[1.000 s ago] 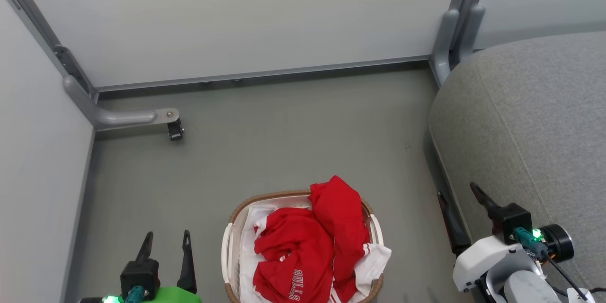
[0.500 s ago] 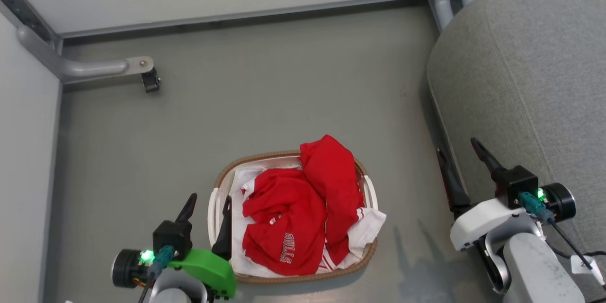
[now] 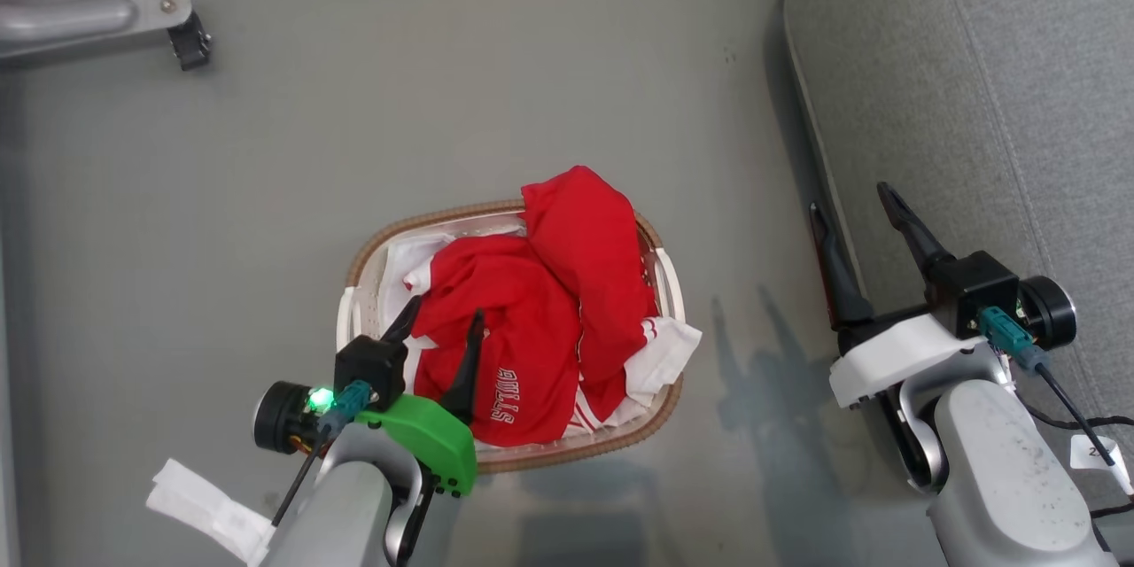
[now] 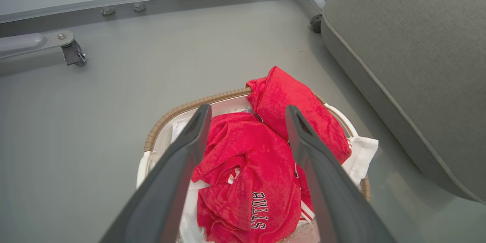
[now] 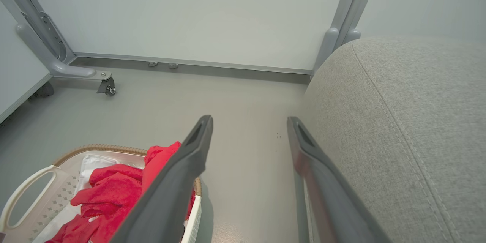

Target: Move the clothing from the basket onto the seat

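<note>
The basket [image 3: 416, 221] stands on the floor with two red garments heaped in it. The clothing piece with white lettering [image 3: 518, 337] lies at the front. The other piece [image 3: 585, 257] drapes over the far rim, its white panel [image 3: 669, 350] hanging over the right side. My left gripper [image 3: 446, 310] is open just above the lettered garment, which lies between its fingers in the left wrist view [image 4: 246, 159]. My right gripper [image 3: 849, 199] is open and empty, at the edge of the grey seat [image 3: 974, 89]. The right wrist view has the basket [image 5: 98, 147] at lower left and the seat [image 5: 410, 121] at right.
A grey metal leg with a black caster [image 3: 182, 40] sticks out at the upper left. Pale wall panels [image 5: 190, 15] and a grey post [image 5: 341, 26] close off the far side. A white tag [image 3: 213, 505] hangs by my left arm. Grey floor [image 3: 443, 106] surrounds the basket.
The head camera has tilted down, so the whole scene slid up. My left gripper has moved forward and right, from beside the basket to above the lettered garment. The right gripper stays by the seat.
</note>
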Robot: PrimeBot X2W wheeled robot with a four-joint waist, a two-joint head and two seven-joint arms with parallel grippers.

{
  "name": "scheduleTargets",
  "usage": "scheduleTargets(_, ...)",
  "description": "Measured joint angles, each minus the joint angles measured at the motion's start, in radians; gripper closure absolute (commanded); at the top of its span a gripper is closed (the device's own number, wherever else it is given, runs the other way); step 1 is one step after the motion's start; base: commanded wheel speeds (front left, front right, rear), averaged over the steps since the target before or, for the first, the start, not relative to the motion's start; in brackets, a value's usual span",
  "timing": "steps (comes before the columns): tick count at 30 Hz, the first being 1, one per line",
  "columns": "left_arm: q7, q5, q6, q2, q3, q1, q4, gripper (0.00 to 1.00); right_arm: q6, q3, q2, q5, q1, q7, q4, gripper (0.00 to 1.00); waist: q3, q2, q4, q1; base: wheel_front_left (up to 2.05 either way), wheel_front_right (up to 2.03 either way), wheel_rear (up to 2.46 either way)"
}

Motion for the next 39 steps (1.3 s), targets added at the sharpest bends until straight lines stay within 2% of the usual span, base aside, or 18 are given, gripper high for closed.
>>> scheduleTargets(21, 0.009, -0.072, -0.010, -0.001, -0.216, -0.352, 0.466, 0.00, 0.000, 0.099, 0.030, 0.014, -0.112, 0.000, -0.079, 0.00, 0.271, 0.0000, -0.089, 0.0001, 0.00, 0.00, 0.00)
scheduleTargets(30, 0.060, -0.047, 0.012, -0.001, -0.314, -0.467, 0.587, 0.00, 0.000, 0.128, 0.031, 0.013, -0.142, 0.000, -0.110, 0.00, 0.367, 0.0000, -0.115, 0.0000, 0.00, 0.00, 0.00)
scheduleTargets(39, 0.106, -0.028, 0.032, 0.010, -0.339, -0.527, 0.634, 0.00, 0.000, 0.128, 0.041, 0.010, -0.146, 0.000, -0.136, 0.00, 0.448, 0.0000, -0.134, 0.0000, 0.00, 0.00, 0.00)
